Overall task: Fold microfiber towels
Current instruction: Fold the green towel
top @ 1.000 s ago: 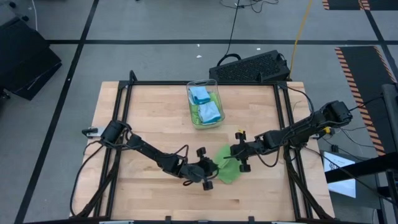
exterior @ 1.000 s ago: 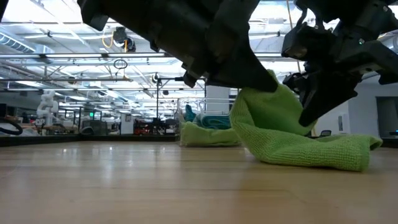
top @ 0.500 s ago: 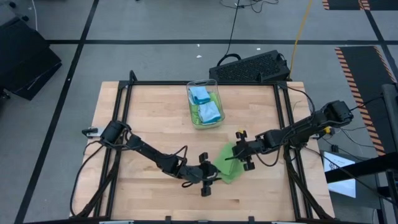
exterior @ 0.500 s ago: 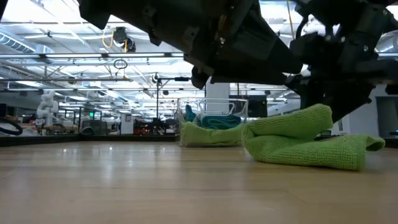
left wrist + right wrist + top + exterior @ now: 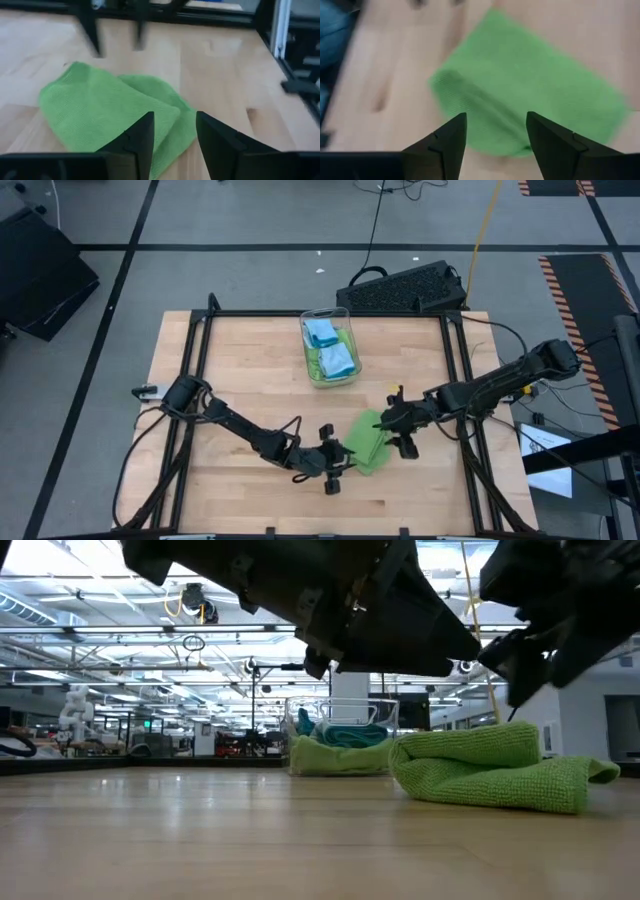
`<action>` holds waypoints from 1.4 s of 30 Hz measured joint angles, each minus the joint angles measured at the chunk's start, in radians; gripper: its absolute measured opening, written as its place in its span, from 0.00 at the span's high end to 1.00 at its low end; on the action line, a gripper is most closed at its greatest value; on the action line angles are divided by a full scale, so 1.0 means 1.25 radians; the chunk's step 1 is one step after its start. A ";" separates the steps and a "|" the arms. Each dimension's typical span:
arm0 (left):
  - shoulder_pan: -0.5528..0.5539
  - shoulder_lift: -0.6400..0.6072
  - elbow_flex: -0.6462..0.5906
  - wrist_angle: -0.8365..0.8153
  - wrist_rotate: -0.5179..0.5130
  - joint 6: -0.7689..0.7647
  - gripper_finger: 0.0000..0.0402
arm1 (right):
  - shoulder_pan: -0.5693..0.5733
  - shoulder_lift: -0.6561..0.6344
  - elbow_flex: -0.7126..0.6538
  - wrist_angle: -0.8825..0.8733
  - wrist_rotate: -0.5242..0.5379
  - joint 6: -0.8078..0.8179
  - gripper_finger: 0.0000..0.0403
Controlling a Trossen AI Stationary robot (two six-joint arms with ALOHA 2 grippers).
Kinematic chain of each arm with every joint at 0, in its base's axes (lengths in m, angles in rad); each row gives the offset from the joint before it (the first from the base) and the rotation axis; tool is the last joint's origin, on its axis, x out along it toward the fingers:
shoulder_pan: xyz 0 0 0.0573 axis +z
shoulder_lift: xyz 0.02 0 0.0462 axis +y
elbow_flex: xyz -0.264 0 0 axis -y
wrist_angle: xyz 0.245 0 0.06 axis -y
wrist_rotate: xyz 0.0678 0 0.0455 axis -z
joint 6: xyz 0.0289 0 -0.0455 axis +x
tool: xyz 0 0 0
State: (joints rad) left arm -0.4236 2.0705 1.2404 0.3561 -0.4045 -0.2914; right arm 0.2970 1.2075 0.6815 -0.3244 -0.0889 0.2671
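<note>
A lime green microfiber towel lies folded over on the wooden table, right of centre toward the near edge; the low view shows its upper layer resting on the lower one. My left gripper is open just left of the towel, its fingers pointing at the towel's near-left edge. My right gripper is open above the towel's right side. Neither holds anything. More towels, light blue and green, fill a clear bin.
The clear plastic bin stands at the table's far centre and also shows behind the towel in the low view as the bin. Black frame rails run along the table's left and right sides. Bare wood lies left of the bin.
Both grippers have opened and let go of the green towel. Its raised fold has dropped onto the lower layer, so the towel now lies folded and low on the table. My right gripper has risen and drawn back toward the table's right edge.
</note>
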 joint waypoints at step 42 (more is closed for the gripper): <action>-0.026 0.136 0.165 -0.029 -0.051 0.378 0.98 | 0.324 0.280 -0.031 0.304 0.365 0.388 0.93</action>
State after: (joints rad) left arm -0.4559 2.2411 1.4467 0.3203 -0.4687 0.1809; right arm 0.7022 1.5574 0.6430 0.0554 0.3668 0.7518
